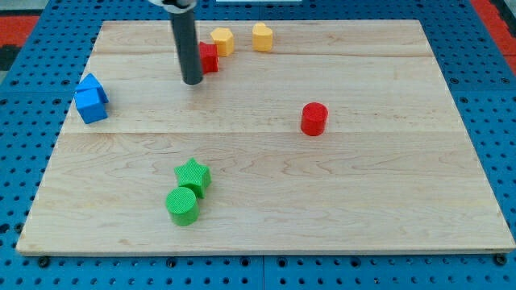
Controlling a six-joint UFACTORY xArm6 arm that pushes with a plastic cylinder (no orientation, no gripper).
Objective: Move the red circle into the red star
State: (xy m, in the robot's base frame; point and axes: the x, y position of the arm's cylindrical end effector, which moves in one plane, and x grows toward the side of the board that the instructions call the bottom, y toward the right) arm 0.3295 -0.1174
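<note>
The red circle (314, 118), a short red cylinder, stands right of the board's middle. The red star (209, 58) sits near the view's top, left of centre, partly hidden behind my rod. My tip (192, 81) rests on the board just below and left of the red star, close to it, and far to the left of the red circle.
A yellow hexagon (222, 40) and a yellow heart (262, 37) sit near the top edge, right of the red star. Two blue blocks (91, 99) touch at the left edge. A green star (193, 176) and a green circle (182, 205) touch at the lower middle. The wooden board (403, 201) lies on a blue pegboard.
</note>
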